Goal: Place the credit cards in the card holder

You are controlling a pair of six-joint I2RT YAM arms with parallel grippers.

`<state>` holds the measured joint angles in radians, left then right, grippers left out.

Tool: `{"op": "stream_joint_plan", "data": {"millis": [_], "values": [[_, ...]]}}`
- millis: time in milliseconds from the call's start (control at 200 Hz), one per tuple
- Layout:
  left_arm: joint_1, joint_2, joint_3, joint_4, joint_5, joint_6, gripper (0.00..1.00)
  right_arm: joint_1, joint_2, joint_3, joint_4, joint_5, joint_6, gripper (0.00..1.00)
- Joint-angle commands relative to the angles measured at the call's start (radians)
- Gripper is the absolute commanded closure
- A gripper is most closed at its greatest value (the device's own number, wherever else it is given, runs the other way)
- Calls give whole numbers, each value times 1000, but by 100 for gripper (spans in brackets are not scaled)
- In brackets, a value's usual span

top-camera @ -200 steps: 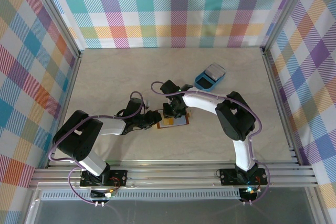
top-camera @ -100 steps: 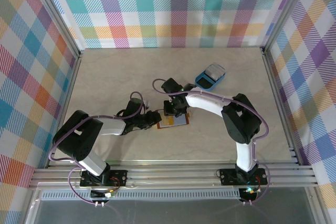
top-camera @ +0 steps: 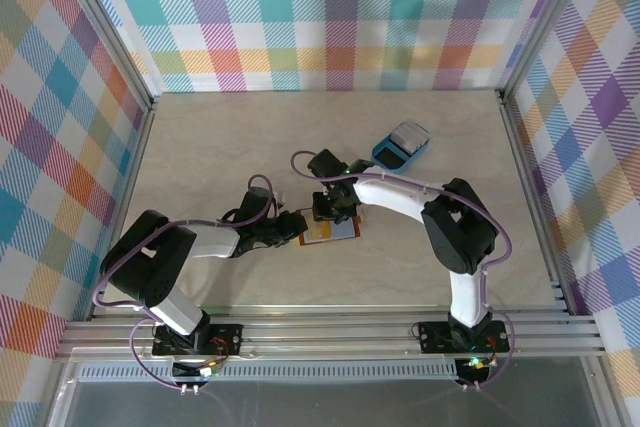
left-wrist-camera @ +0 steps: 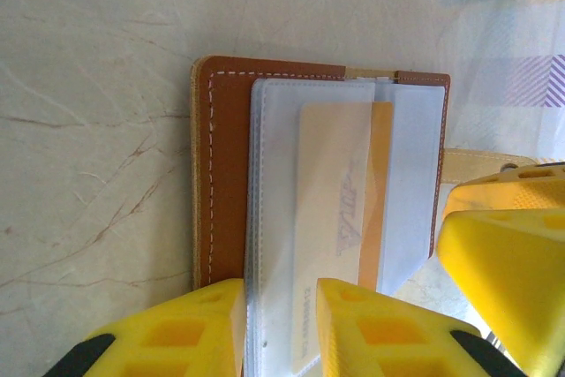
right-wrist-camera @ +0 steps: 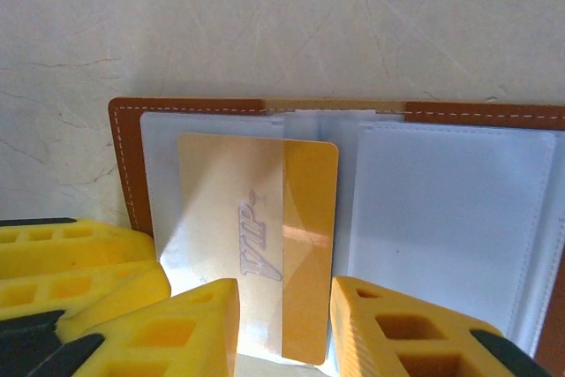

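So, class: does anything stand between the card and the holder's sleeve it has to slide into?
Nothing visible does. The card already lies partly under the holder's clear sleeve, with the right gripper straddling its near end.

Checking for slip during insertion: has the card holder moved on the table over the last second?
No. In the top view the card holder lies at the same spot and angle relative to the blue tray as before.

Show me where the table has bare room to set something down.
Free: far-left tabletop between back wall and left arm; right strip between right arm and side wall. Crowded: centre, where both arms meet over the card holder, blue tray just behind.
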<state>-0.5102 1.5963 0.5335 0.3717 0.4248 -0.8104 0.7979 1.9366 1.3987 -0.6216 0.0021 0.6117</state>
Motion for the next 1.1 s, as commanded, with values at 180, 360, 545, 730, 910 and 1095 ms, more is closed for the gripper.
{"op": "stream_joint_plan", "data": {"millis": [180, 360, 545, 730, 910, 1095], "values": [[-11, 25, -9, -10, -9, 28, 72, -6, 19, -7, -6, -26, -5, 65], [-11, 37, -9, -4, -8, 29, 73, -11, 30, -4, -4, -31, -5, 64], [-11, 34, -2, -12, -6, 31, 73, -13, 41, 8, -9, -26, -11, 63], [-11, 34, -3, -14, -9, 30, 73, -14, 50, 7, -12, -18, -17, 63], [-11, 34, -3, -13, -11, 28, 73, -14, 55, -1, -4, -23, -19, 63], [-11, 32, -4, -14, -11, 29, 73, -16, 67, -3, 6, -43, -18, 63]]}}
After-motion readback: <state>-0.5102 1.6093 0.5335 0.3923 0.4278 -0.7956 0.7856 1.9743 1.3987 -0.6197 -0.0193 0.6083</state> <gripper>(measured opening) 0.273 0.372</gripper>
